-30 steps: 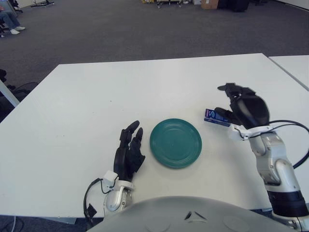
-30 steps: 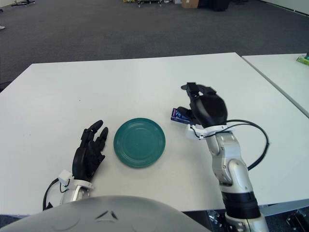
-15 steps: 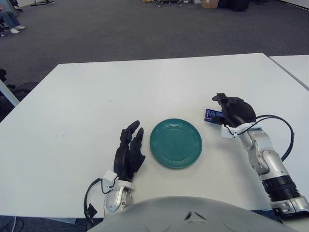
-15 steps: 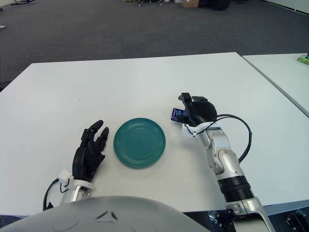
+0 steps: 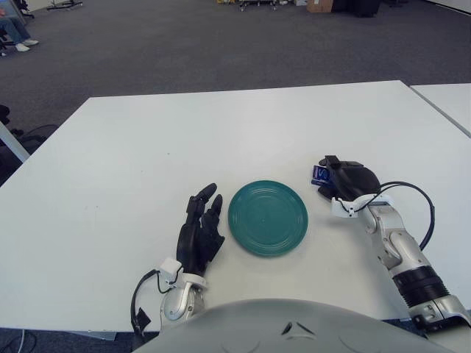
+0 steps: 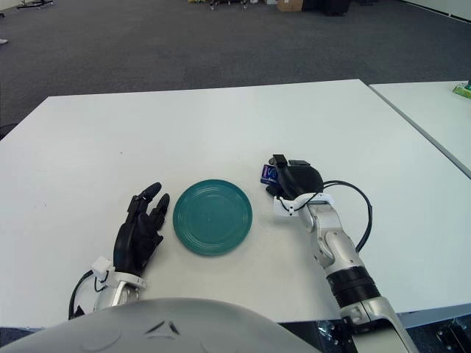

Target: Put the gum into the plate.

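The gum (image 5: 319, 175) is a small blue pack lying on the white table just right of the green plate (image 5: 268, 217). My right hand (image 5: 340, 179) is down on the table over the pack, its fingers curled around it, so only the pack's left end shows. It also shows in the right eye view (image 6: 268, 174). The plate is empty and sits in the middle of the near half of the table. My left hand (image 5: 200, 232) rests open on the table, just left of the plate.
The white table (image 5: 184, 140) stretches wide behind the plate. A second white table (image 5: 449, 99) stands to the right across a narrow gap. A cable (image 5: 412, 193) loops from my right wrist.
My right hand has come down from above the gum and closed in over it, hiding most of the pack. The left hand has barely moved.
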Motion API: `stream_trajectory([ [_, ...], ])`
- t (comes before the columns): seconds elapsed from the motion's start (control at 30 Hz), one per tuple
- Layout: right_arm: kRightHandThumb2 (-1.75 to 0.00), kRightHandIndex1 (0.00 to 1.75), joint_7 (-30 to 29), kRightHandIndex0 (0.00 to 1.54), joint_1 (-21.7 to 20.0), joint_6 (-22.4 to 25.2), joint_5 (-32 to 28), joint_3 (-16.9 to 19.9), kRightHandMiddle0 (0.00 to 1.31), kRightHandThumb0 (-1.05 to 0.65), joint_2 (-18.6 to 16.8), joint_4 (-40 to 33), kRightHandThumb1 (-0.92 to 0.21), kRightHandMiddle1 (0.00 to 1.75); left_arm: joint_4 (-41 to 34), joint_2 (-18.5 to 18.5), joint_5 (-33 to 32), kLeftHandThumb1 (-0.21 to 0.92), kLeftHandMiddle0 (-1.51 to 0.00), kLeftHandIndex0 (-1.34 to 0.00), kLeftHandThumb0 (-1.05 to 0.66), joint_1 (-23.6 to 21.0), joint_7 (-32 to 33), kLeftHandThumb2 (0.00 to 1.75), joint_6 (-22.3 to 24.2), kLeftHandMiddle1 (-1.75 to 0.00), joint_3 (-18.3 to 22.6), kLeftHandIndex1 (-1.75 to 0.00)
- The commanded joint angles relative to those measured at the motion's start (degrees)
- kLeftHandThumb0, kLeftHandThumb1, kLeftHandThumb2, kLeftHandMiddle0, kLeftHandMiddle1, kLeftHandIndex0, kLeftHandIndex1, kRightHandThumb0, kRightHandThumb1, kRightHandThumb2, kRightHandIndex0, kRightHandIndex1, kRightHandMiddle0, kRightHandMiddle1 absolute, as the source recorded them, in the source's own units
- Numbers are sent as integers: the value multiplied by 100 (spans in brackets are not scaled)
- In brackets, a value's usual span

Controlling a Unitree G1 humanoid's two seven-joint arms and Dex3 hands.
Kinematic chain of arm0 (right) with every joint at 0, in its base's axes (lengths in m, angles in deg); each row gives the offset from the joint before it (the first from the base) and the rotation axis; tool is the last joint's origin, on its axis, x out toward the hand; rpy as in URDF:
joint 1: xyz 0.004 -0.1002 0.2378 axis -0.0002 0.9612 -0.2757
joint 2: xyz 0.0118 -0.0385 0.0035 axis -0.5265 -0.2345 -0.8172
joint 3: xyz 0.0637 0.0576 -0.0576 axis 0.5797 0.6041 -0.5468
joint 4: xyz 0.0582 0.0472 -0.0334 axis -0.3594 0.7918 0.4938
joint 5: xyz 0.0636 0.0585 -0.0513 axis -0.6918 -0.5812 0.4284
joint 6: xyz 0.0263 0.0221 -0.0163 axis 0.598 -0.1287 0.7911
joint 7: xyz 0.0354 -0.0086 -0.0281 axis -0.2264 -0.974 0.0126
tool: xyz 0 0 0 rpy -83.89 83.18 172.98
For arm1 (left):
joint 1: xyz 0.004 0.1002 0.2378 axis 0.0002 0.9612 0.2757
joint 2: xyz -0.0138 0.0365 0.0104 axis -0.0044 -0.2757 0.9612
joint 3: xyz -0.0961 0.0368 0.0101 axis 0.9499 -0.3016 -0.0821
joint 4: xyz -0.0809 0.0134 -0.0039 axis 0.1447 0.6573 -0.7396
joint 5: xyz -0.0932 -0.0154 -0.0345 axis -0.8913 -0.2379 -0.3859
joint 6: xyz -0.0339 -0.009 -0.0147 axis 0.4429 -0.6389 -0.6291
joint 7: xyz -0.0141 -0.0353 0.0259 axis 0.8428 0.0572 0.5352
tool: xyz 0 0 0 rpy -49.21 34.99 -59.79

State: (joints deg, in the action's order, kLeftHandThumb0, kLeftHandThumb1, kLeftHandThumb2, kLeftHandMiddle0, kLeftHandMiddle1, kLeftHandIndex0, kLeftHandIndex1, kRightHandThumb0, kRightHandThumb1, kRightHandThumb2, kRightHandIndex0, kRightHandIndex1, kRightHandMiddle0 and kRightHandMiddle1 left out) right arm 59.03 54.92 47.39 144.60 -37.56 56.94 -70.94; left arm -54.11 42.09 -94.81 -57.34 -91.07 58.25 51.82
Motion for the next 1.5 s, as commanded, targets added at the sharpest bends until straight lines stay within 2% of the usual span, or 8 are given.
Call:
stream_trajectory([
  [0.0,-71,0,-119,38,-150,19,-82,-143,0,-75,46,356,-92,70,89,23,-75,92,-33,0,-93,-37,-45,91,81,0,-15,-89],
  [0.47,-74,2,-179,41,-174,121,-205,-551,0,-67,255,1175,-92,63,299,84,-34,92,-35,-1,-94,-158,-34,90,-87,-1,-72,-91],
  [0.97,-69,6,-144,50,-784,101,-178,-1136,0,-65,445,2787,-92,62,441,257,-10,92,-37,-1,-92,-289,64,89,-132,-2,-207,-92],
  [1.1,-68,51,-250,38,-904,61,-175,-1288,0,-65,452,3206,-92,75,506,276,-27,92,-37,-1,-92,-335,28,89,-210,-1,-253,-93],
  [1.2,-70,101,-275,29,-902,17,-181,-1394,0,-67,514,3442,-92,106,548,268,-8,92,-37,-2,-94,-396,1,90,-273,-1,-281,-93],
  [1.3,-72,128,-320,27,-633,-94,-199,-1485,0,-68,731,3550,-92,122,495,258,-30,92,-37,-2,-94,-408,2,90,-273,-1,-309,-94],
  [1.37,-74,156,-400,33,-494,-170,-206,-1533,2,-68,839,3679,-92,135,476,255,-48,92,-37,-2,-95,-403,4,91,-269,-1,-327,-93],
  [1.47,-74,168,-391,48,-522,-166,-180,-1617,12,-66,859,3861,-92,149,443,252,-101,92,-36,-1,-95,-396,-17,92,-261,-1,-346,-93],
])
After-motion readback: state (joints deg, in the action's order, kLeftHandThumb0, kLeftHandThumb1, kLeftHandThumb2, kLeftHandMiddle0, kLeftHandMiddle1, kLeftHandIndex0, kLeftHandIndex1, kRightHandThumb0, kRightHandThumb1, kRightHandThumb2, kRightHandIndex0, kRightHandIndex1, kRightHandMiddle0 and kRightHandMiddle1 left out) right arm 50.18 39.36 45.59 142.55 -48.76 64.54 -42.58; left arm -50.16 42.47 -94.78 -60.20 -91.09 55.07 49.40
